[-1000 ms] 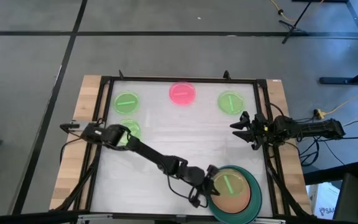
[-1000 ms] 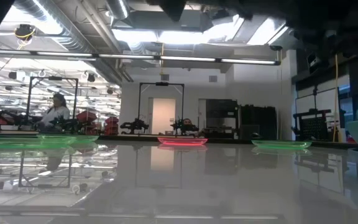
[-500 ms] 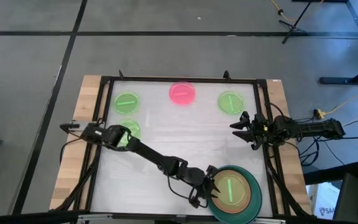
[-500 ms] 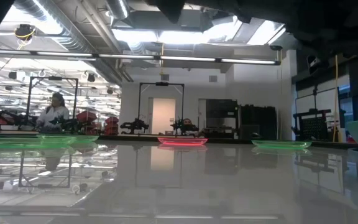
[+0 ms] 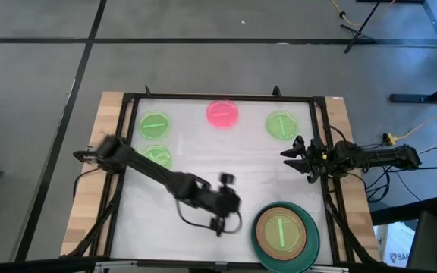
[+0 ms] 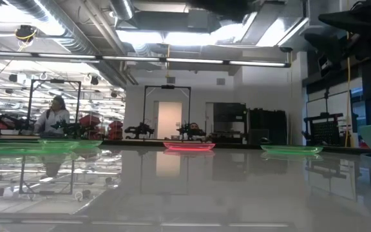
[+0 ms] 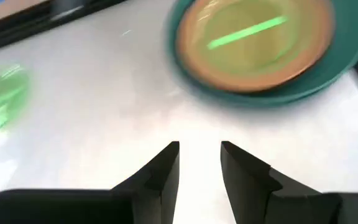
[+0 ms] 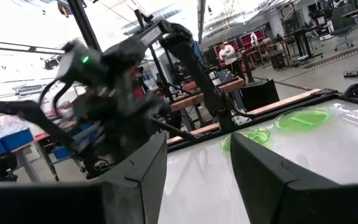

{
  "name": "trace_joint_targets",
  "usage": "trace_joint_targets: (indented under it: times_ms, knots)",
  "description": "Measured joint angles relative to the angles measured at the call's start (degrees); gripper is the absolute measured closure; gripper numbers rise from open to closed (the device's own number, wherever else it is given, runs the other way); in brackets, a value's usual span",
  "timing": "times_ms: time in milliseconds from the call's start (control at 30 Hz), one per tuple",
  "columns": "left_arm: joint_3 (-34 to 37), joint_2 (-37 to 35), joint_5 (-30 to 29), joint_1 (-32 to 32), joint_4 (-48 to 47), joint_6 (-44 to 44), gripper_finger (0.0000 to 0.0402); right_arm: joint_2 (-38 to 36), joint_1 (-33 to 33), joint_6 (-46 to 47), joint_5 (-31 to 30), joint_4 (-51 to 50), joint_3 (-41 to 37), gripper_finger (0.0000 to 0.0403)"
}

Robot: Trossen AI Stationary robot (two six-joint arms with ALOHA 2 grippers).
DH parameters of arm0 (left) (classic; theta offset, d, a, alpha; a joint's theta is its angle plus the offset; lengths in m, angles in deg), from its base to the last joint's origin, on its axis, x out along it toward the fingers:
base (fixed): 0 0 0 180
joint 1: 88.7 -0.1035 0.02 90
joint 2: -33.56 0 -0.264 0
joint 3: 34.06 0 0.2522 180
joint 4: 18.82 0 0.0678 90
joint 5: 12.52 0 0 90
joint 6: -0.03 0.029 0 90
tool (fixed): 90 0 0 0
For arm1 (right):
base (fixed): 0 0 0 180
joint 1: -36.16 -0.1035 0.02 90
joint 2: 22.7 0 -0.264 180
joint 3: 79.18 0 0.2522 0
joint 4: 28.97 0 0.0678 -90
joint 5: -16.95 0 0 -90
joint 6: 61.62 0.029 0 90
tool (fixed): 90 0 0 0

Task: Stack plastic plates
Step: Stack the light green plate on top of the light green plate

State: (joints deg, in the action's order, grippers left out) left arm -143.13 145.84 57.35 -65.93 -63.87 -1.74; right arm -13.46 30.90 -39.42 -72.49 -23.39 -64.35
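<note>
At the table's near right stands a stack: a dark teal plate (image 5: 309, 241) at the bottom, a brown-orange plate (image 5: 264, 235) on it and a small green plate (image 5: 279, 231) lying flat on top. My left gripper (image 5: 237, 205) hangs open just left of the stack, with nothing between its fingers (image 7: 199, 146). Three more small green plates (image 5: 154, 123) (image 5: 158, 157) (image 5: 281, 124) and a pink plate (image 5: 223, 114) lie flat on the far part of the table. My right gripper (image 5: 293, 154) waits open at the right edge.
A black frame (image 5: 218, 97) rims the white table top. The middle and near left of the table show bare white surface (image 5: 165, 227). My left arm (image 5: 150, 171) crosses from the left edge and passes over one green plate.
My left gripper has let go of the small green plate, which now lies flat on the brown-orange plate. It has then drawn back from the stack toward the table's left and far edge. The stack has stayed where it was.
</note>
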Motion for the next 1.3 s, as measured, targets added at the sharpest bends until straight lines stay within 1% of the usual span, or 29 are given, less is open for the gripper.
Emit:
trace_joint_targets:
  times_ms: [67, 133, 267, 367, 433, 500, 567, 667, 733, 800, 900, 967, 1033, 1167, 1233, 1300]
  knots:
    - [5.2, -5.6, -3.8, 0.2, -2.4, -4.2, 0.0290, 0.0, 0.0, 0.0, 0.0, -0.3, 0.0, 0.0233]
    - [11.9, -12.0, -7.1, 0.4, -4.8, -10.0, 0.0290, 0.0, 0.0, 0.1, 0.0, -0.5, 0.0, 0.0233]
    - [27.3, -26.3, -11.3, 0.7, -7.4, -25.8, 0.0290, 0.0, 0.0, 0.1, 0.0, -0.7, 0.0, 0.0233]
    - [38.3, -34.2, -10.7, 1.0, -7.5, -38.9, 0.0290, 0.0, 0.0, 0.0, -0.8, -0.6, 0.0, 0.0233]
    - [44.3, -37.9, -8.1, 1.0, -7.5, -45.7, 0.0290, 0.0, 0.0, 0.0, -1.8, -0.6, 0.0, 0.0233]
    - [49.0, -40.2, -5.9, 0.9, -7.4, -50.7, 0.0290, 0.0, 0.0, 0.0, -3.1, -0.6, 0.0, 0.0233]
    - [53.1, -40.8, -3.2, 0.3, -7.4, -54.0, 0.0290, 0.0, 0.0, 0.0, -3.8, -0.6, 0.0, 0.0233]
    - [57.2, -40.3, 0.1, -1.5, -7.2, -56.2, 0.0290, 0.0, 0.0, 0.0, -4.1, -0.6, 0.0, 0.0233]
    - [59.0, -39.2, 1.2, -2.9, -7.3, -56.3, 0.0290, 0.0, 0.0, -0.1, -4.1, -0.6, 0.0, 0.0233]
    - [60.3, -38.2, 1.0, -4.4, -7.3, -56.3, 0.0290, 0.0, 0.0, -0.4, -4.1, -0.6, 0.0, 0.0233]
    - [61.4, -36.8, -0.2, -6.0, -7.2, -56.8, 0.0290, 0.0, 0.0, -1.4, -4.1, -0.8, 0.0, 0.0233]
    - [61.6, -35.4, 0.3, -6.6, -6.2, -57.7, 0.0290, 0.0, 0.0, -1.5, -4.1, -1.3, 0.0, 0.0233]
    - [61.6, -34.1, 1.2, -6.8, -6.0, -57.7, 0.0290, 0.0, 0.0, -1.5, -4.1, -1.8, 0.0, 0.0233]
    - [61.4, -31.5, 0.6, -6.7, -6.2, -57.6, 0.0291, 0.0, 0.0, -1.5, -4.1, -2.5, 0.0, 0.0233]
    - [61.3, -30.7, 0.9, -6.7, -6.0, -56.8, 0.0300, 0.0, 0.0, -1.4, -4.1, -2.5, 0.0, 0.0233]
    - [61.3, -30.4, 1.0, -6.5, -5.8, -56.2, 0.0323, 0.0, 0.0, -1.0, -4.1, -2.4, 0.0, 0.0233]
